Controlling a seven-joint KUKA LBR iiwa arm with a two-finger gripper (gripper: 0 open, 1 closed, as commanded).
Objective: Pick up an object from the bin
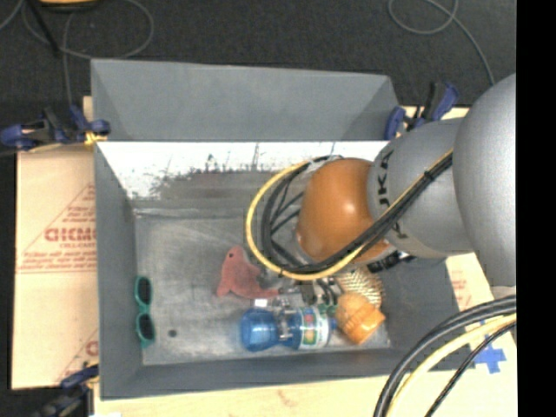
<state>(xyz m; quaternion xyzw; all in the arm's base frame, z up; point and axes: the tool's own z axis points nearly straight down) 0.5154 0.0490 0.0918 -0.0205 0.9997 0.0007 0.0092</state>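
Note:
My gripper [300, 301] hangs under the arm's orange cover at the bin's front middle, mostly hidden by it and the cables. Right below it lies a blue bottle [280, 330] on its side, with a blue cap to the left and a green-and-white label. The gripper's dark parts reach down to the bottle's top edge. A flat red-pink piece [235, 274] lies just to the gripper's left. An orange ridged thing [359, 318] sits at the bottle's right end.
A beige ribbed thing [365, 287] lies behind the orange one, partly under the arm. Green sunglasses [142, 311] lie along the left wall. The arm and its cables cover the bin's right middle.

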